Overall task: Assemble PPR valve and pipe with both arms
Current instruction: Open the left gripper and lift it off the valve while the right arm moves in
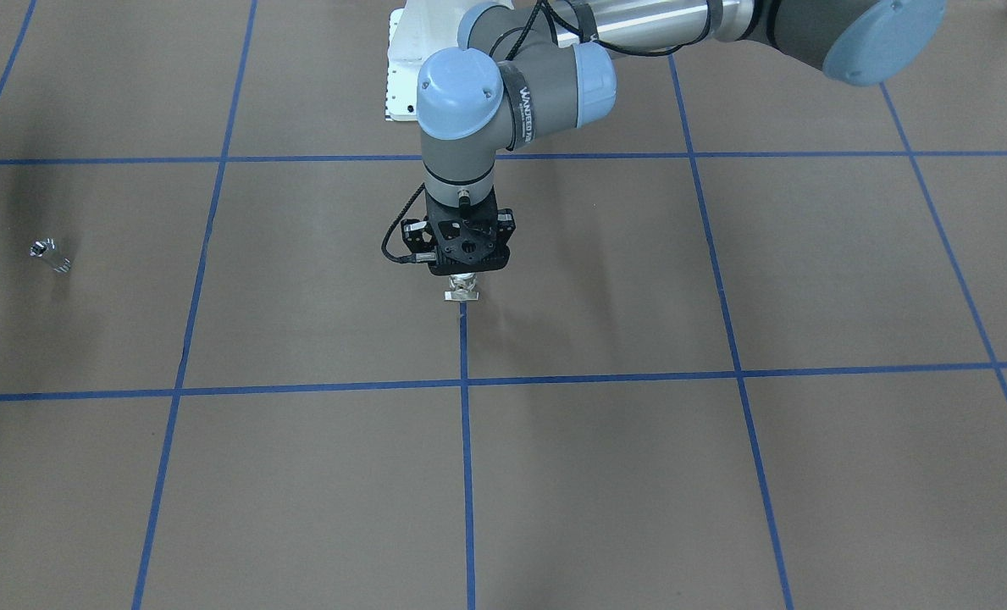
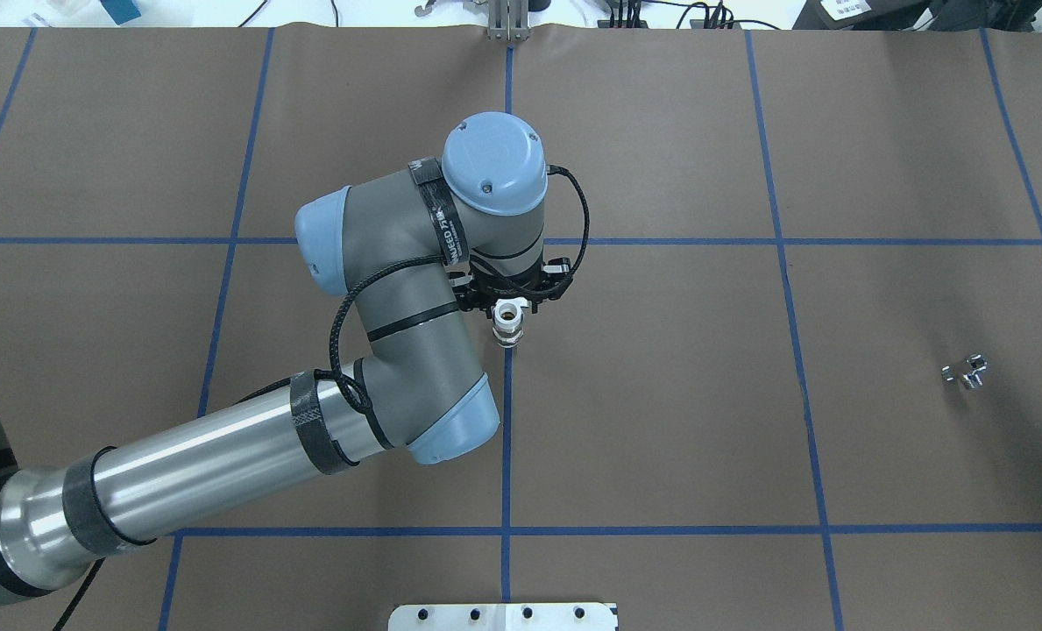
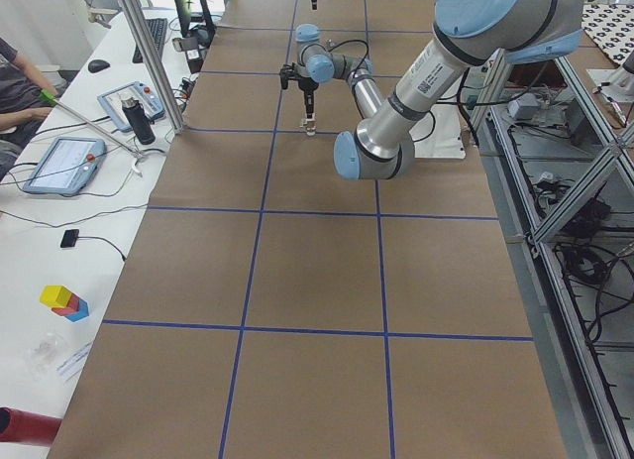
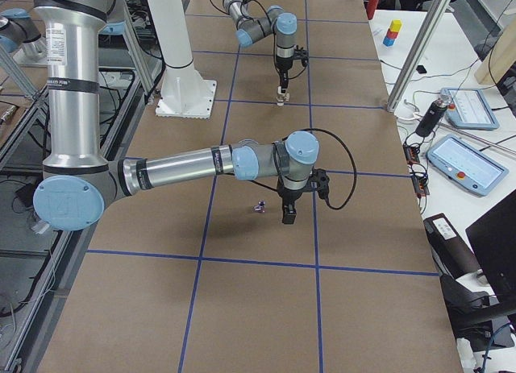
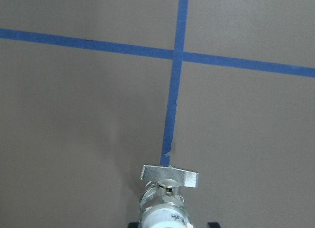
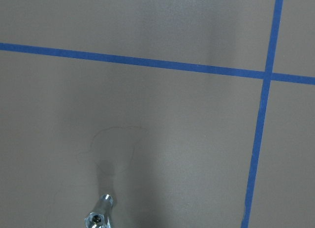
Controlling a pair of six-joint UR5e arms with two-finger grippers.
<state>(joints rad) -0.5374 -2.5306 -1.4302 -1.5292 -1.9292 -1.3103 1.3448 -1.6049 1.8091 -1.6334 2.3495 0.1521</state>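
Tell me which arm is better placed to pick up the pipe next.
Right: the right hand hangs beside the pipe; the left hand is mid-table, opening above the PPR valve.

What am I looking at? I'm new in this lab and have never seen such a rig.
Two robot arms, the left arm and the right arm, work at a brown table with blue tape lines. Four fixed cameras watch from above, in front and both ends; two sit on the wrists. The left gripper has let go of the valve, which stands upright at the table's middle. The pipe lies loose on the table, beside the right gripper; whether that one is open I cannot tell.
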